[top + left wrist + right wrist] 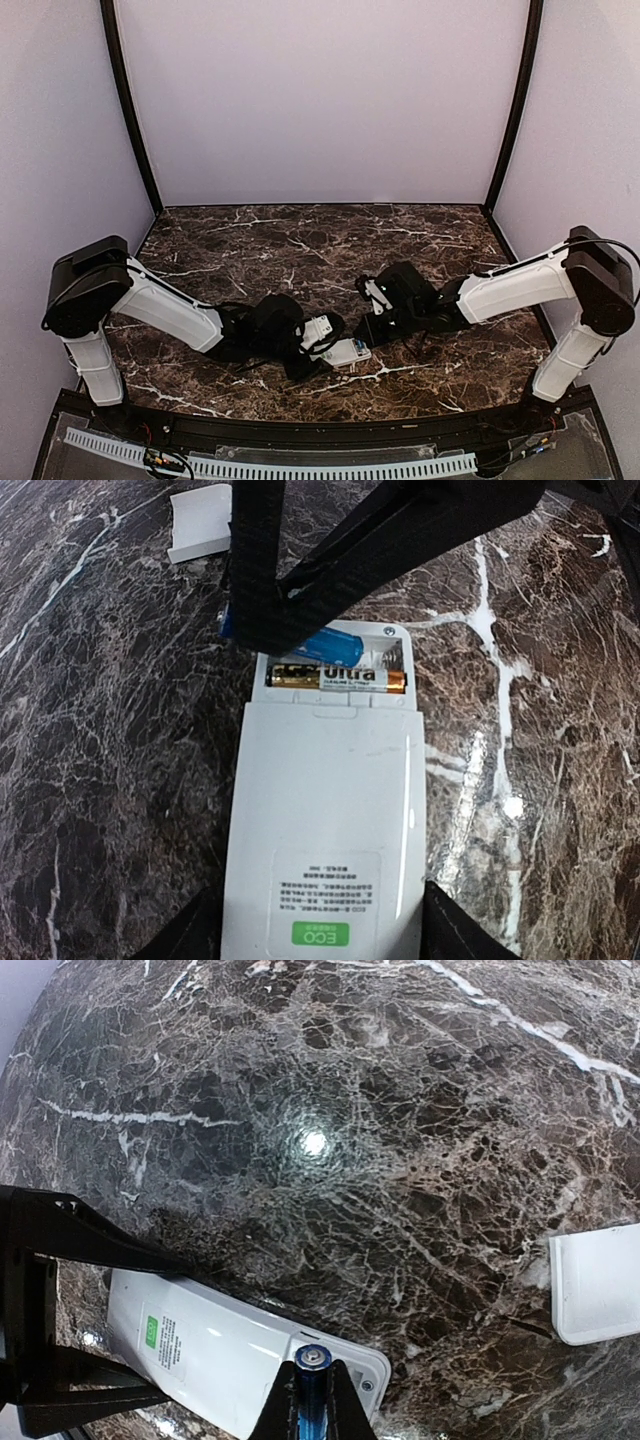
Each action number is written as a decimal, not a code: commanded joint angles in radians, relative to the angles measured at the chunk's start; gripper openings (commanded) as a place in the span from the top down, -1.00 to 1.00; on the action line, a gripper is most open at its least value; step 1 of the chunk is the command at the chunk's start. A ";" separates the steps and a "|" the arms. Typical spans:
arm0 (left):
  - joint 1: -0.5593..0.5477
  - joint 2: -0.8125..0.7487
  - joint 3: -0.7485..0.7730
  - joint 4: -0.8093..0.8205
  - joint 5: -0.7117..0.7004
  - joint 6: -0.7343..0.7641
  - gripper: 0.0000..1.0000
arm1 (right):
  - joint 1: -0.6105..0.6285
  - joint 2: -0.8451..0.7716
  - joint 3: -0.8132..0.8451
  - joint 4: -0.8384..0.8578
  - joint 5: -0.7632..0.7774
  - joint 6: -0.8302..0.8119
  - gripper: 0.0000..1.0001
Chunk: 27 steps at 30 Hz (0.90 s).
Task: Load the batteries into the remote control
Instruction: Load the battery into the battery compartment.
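By the near edge, the right gripper (312, 1410) pinched the slick blue cylindrical battery (338, 643); the left gripper (320, 930) clamped the light white plastic remote control (325, 790).

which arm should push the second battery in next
Right, probably. The right gripper holds the blue battery at the open compartment of the remote control, beside the seated gold battery. The left gripper clamps the remote's other end, steadying it.
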 commanded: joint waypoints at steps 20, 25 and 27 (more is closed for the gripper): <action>-0.003 0.048 -0.029 -0.136 -0.019 -0.012 -0.17 | 0.035 0.027 -0.034 -0.015 0.093 -0.029 0.92; -0.003 0.047 -0.029 -0.134 -0.019 -0.012 -0.18 | 0.035 0.019 -0.007 -0.070 0.097 -0.029 0.54; -0.004 0.048 -0.029 -0.134 -0.019 -0.010 -0.17 | 0.035 0.009 0.014 -0.096 0.101 -0.042 0.46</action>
